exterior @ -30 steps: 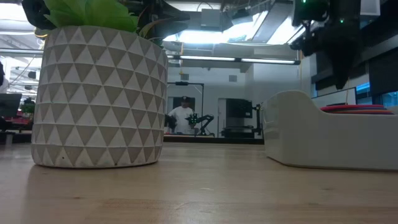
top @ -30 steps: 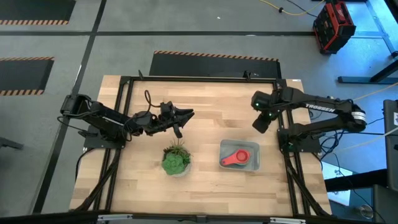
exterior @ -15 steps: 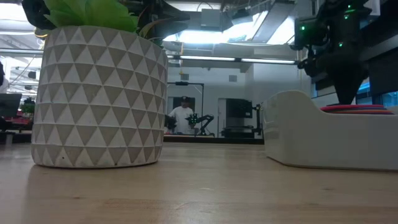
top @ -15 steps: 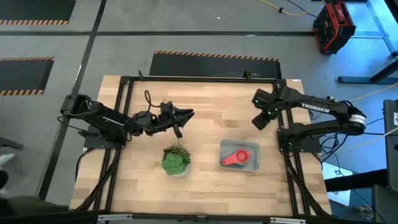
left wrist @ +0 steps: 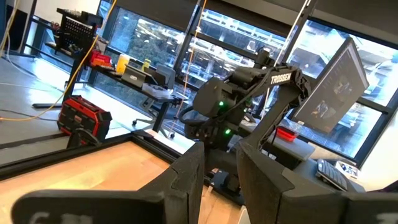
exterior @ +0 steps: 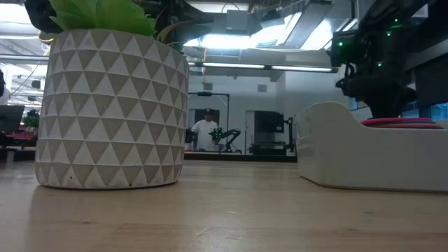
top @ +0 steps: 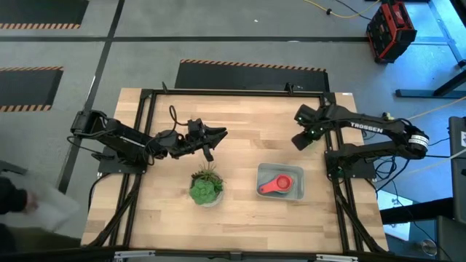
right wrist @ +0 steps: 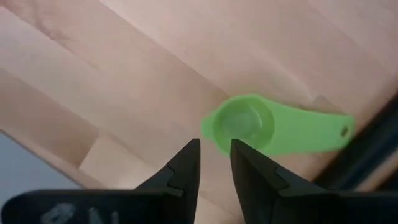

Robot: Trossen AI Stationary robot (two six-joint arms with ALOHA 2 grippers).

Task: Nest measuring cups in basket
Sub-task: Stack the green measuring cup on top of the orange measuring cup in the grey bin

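Two arms in view, both above the surface (top: 240, 211). Our right tool (top: 300, 140) hangs over the far right part of the surface, behind the basket (top: 281, 182). Its wrist view shows the fingers (right wrist: 186, 162) close together with a narrow gap, pinching nothing. Just past those fingertips a green measuring cup (right wrist: 273, 126) lies flat on the wood, bowl up, handle pointing toward a dark frame edge. We can't place that cup in the high view.

One red measuring cup (top: 275, 185) sits in the basket, which stands on the near right of the surface. In the low view its rim shows just above the basket wall (exterior: 364, 157).

Our left tool (top: 218, 134) hangs over the far middle of the surface, behind the potted plant (top: 206, 188). Fingers (left wrist: 186, 180) nearly together, empty.

One person (exterior: 205, 131) stands far back in the room.
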